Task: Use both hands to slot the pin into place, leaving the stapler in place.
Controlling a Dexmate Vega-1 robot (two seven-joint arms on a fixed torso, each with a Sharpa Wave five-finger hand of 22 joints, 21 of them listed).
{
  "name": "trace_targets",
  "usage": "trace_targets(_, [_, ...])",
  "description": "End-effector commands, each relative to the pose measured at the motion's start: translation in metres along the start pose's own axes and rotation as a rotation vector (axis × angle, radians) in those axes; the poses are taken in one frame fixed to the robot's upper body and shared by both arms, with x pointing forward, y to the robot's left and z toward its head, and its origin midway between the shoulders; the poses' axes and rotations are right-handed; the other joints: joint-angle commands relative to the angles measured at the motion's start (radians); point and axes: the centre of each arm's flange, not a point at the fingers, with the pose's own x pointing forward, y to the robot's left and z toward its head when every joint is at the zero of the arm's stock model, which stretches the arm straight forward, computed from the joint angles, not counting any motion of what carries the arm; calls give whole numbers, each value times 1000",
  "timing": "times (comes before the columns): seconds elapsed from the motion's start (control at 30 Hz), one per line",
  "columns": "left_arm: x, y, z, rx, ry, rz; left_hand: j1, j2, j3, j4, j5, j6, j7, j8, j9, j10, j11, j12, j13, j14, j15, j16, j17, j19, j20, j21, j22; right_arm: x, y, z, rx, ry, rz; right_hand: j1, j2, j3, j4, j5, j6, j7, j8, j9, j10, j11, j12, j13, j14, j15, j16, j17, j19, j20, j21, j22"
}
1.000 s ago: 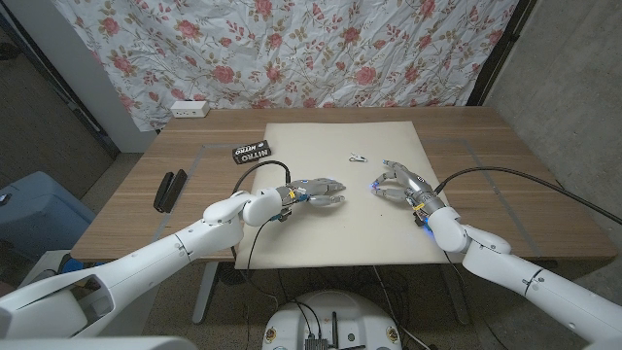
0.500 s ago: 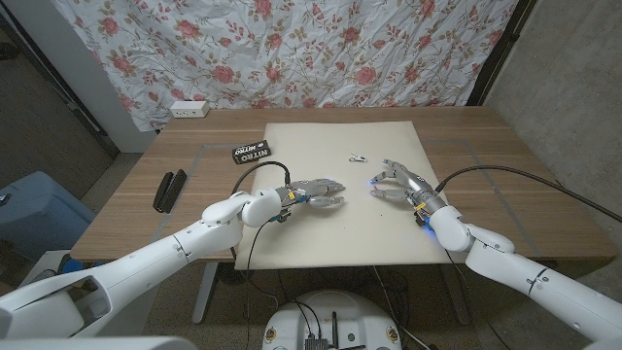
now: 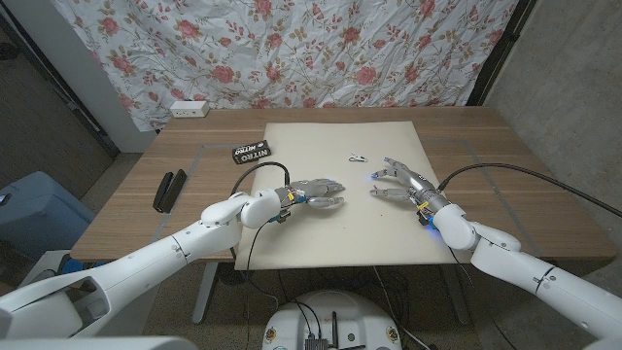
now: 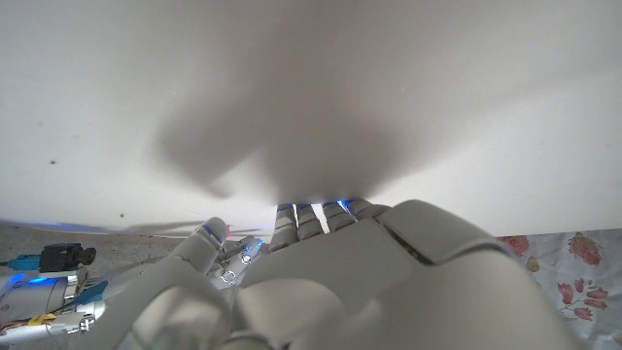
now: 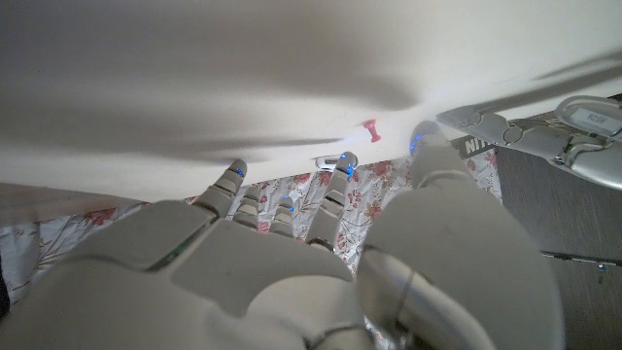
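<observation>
A small silvery-white object point(image 3: 358, 157) lies on the cream mat point(image 3: 340, 238), beyond and between my two hands. In the right wrist view a red pin point(image 5: 370, 129) lies on the mat past my right hand's fingertips point(image 5: 234, 171). My left hand point(image 3: 309, 193) hovers low over the mat's middle, fingers stretched toward the right hand, nothing seen in them; it also appears as the left hand point(image 5: 554, 131). My right hand point(image 3: 397, 181) stands a short way off with its fingers spread and empty. A gap of bare mat separates the hands.
A black box marked NITRO point(image 3: 251, 152) sits at the mat's far left corner. Two black bars point(image 3: 170, 190) lie on the wood to the left. A white power strip point(image 3: 189, 109) rests at the far edge. A floral cloth hangs behind the table.
My right hand has crept slightly farther from me and away from the left hand, fingers a little more spread. The left hand has barely moved.
</observation>
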Motion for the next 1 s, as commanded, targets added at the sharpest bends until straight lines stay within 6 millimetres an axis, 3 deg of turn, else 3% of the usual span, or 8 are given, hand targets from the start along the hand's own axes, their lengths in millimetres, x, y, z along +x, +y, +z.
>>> trace_targets(0.03, [-2, 10, 1, 11, -7, 40, 8, 124, 8, 2, 1, 9, 0, 2, 3, 5, 2, 4, 3, 2, -24, 4, 2, 7, -85, 8, 0, 1, -3, -4, 1, -12, 18, -27, -5, -12, 6, 3, -30, 2, -18, 2, -14, 3, 6, 2, -8, -3, 0, 2, -6, 2, -1, 3])
trace_targets(0.17, [-4, 11, 1, 8, -8, 47, 8, 124, 10, 1, 1, 10, -1, 1, 3, 5, 0, 4, 3, 3, -26, 4, 2, 8, -84, 8, 0, 2, -4, -4, -7, -16, 22, -56, -10, -24, 10, 8, -78, 4, -41, 0, -22, 7, 6, 2, -12, -2, 0, 4, -12, 3, 0, 3])
trace_targets(0.47, [-6, 18, 1, -12, -11, 85, 9, 124, 14, 0, 1, 19, -6, 4, 3, 9, -5, 5, 3, 5, -28, 4, 2, 13, -85, 9, 0, 3, -8, -3, -13, -16, 8, -95, -11, -40, 17, 18, -143, 14, -60, 0, -24, 13, 10, 3, -15, -4, 1, 5, -12, 3, 3, 3])
trace_targets(1.0, [-10, 34, 4, -25, -23, 159, 11, 124, 22, -1, 1, 28, -12, 4, 3, 9, -5, 4, 3, 12, -32, 5, 1, 27, -85, 12, 0, 7, -18, -5, 7, 0, -33, -146, 17, -49, 37, 18, -159, 26, -52, 1, 6, 17, 21, 3, 2, -12, 10, 7, 14, -2, 12, 3])
